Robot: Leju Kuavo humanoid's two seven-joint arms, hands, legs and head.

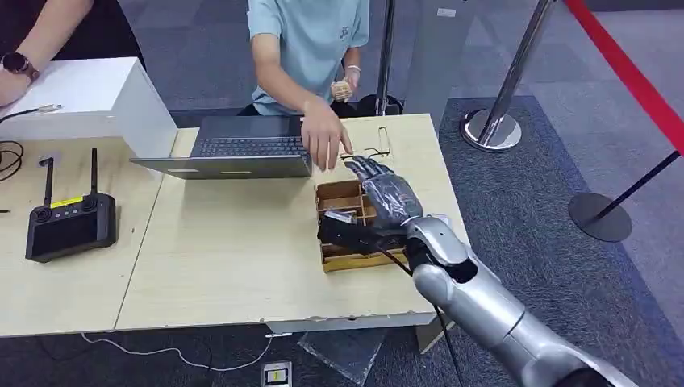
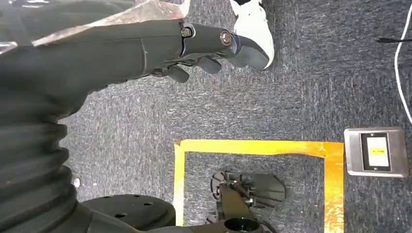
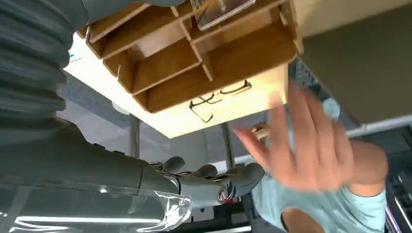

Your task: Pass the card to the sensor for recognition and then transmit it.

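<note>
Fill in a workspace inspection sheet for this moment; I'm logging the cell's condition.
Surface: light wooden table, edge chipped.
Job's things: wooden divided tray under the right hand; card not identifiable.
Clutter: open laptop, black controller, white box.
Hands: right hand over the tray, near a person's hand; left hand hangs above the carpet.
Cables: white cable under the table.
Surroundings: seated person, stanchion with red belt.
</note>
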